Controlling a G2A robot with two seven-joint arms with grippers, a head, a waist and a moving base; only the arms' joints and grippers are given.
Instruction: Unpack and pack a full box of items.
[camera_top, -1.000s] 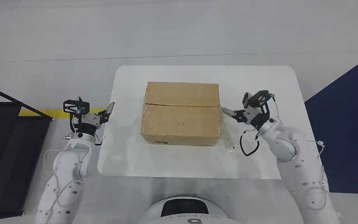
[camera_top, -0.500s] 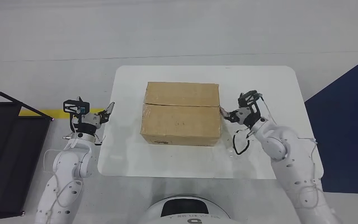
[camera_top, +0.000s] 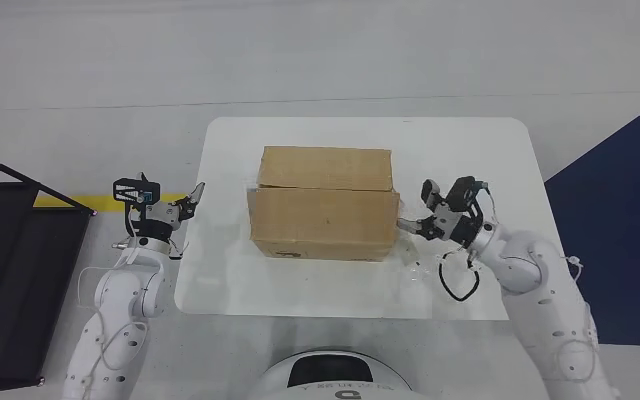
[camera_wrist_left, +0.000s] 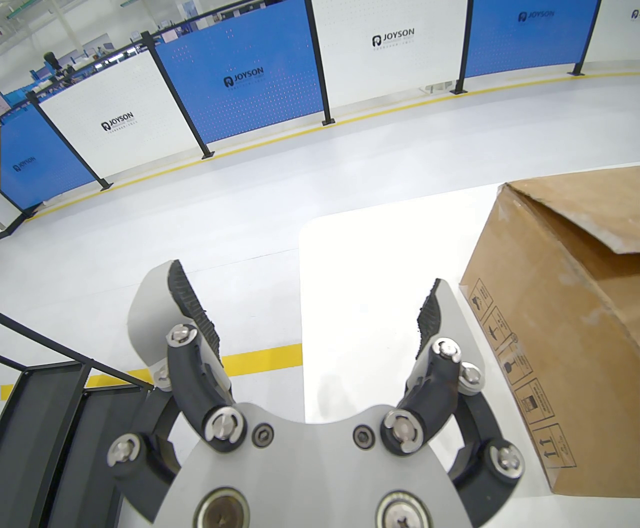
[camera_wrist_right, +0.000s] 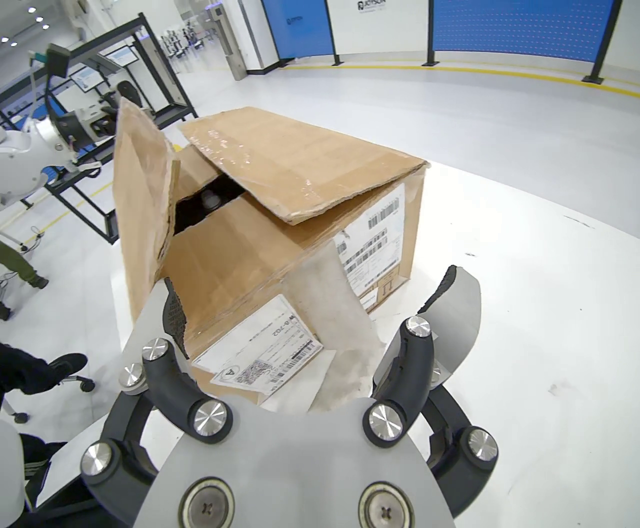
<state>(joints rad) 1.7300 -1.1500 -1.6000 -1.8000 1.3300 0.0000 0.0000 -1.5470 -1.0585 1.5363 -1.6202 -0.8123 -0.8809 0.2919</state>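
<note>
Box mid-table, flaps loose, both grippers released

Cardboard box (camera_top: 322, 205) sits mid white table (camera_top: 460, 160), directly ahead of right gripper (camera_top: 405, 224) and very close to it. Fingertips are at the box's end face, up near its top edge. Contact w/ cardboard: can't tell.

Right wrist view: right gripper (camera_wrist_right: 312, 290) is spread wide, nothing clamped. Btwn its fingers hangs a loose strip of clear tape (camera_wrist_right: 340, 310), peeled off that end face, its free end down by the gripper's palm. Two white labels on the same face: far label (camera_wrist_right: 375, 235) beyond the fingertips toward the far corner, near label (camera_wrist_right: 260, 360) close in by the gripper's base.

On top of the box, beyond the gripper, upright flap (camera_wrist_right: 142, 200) stands nearly vertical. Tilted flap (camera_wrist_right: 300, 165) lies partly raised, edge ragged, w/ a dark gap under it. Contents too dark to tell.

Left gripper (camera_top: 192, 197) hangs at the table's opposite edge, well apart from the box, fingers pointing forward past it. Left wrist view: left gripper (camera_wrist_left: 305, 280) is also spread open and empty, w/ the box (camera_wrist_left: 565, 325) ahead and off to one side. Off the table, near this gripper: black rack (camera_wrist_left: 75, 400) and yellow floor line (camera_wrist_left: 260, 357). Far beyond it, partition panels (camera_wrist_left: 240, 95), blue and white.
</note>
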